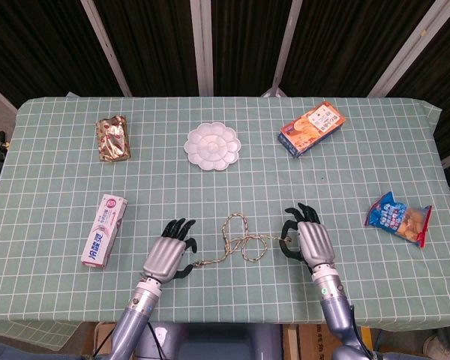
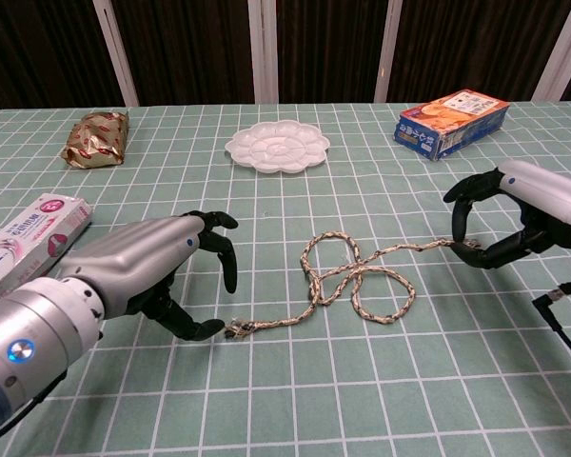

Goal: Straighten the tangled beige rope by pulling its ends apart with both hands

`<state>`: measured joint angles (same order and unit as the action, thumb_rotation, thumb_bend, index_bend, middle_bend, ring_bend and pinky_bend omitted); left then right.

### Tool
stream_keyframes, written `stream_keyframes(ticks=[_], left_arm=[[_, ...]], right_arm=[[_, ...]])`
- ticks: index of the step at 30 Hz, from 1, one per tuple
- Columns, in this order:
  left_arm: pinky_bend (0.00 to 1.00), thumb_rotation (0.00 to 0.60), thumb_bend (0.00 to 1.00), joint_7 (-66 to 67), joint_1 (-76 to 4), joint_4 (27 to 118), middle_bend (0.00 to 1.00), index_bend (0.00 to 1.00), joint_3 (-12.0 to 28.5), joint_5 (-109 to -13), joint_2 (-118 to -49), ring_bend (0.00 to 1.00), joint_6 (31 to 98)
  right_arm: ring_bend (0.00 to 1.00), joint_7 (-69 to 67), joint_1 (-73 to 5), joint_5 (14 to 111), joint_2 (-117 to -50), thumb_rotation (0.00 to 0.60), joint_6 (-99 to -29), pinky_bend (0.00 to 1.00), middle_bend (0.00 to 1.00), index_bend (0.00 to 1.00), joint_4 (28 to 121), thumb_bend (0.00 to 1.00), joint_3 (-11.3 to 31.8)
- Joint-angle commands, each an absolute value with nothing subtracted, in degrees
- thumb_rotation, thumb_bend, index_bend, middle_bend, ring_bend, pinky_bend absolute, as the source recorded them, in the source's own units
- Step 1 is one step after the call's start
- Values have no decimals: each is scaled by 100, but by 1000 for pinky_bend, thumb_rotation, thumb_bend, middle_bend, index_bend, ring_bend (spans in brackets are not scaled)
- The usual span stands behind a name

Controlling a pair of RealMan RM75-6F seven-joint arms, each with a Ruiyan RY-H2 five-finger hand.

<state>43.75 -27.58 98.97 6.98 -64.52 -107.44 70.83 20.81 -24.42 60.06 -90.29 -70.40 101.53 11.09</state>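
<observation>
Two hands at the rope [image 2: 357, 281] ends: left hand [image 2: 147, 276], right hand [image 2: 514, 224].

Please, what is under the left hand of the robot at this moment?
Under the left hand lies the frayed end of the beige rope, on the green checked tablecloth. In the chest view the fingers reach that end; whether they already pinch it cannot be seen.

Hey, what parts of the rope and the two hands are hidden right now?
- Rope right end: not hidden, tip shows past right hand fingers.
- Left hand contact with frayed end: head view, end in sight by the thumb tip; chest view, too close to tell.
- Toothpaste box: chest view, cut off at left edge.
</observation>
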Motion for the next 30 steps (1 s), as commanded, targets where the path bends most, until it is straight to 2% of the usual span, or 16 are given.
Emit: stream_keyframes(ticks=[1, 14, 30], left_arm=[[0, 600, 354, 4383, -2793, 9807, 63, 483, 675, -6423, -10855, 0, 7086], [0, 600, 441, 4383, -2879, 9386, 74, 501, 709, -6162, -11289, 0, 7088], [0, 600, 518, 4319, -2878, 9297, 103, 577, 667, -6070, -11305, 0, 7152]], right_arm=[[0, 2103, -2448, 5995, -9031, 600, -7054, 0, 220, 617, 10167, 435, 1106], [0, 2115, -2463, 5906, -8951, 600, -7085, 0, 220, 616, 10245, 439, 1127], [0, 2130, -2485, 5897, -8893, 600, -7132, 0, 220, 616, 10287, 442, 1119]])
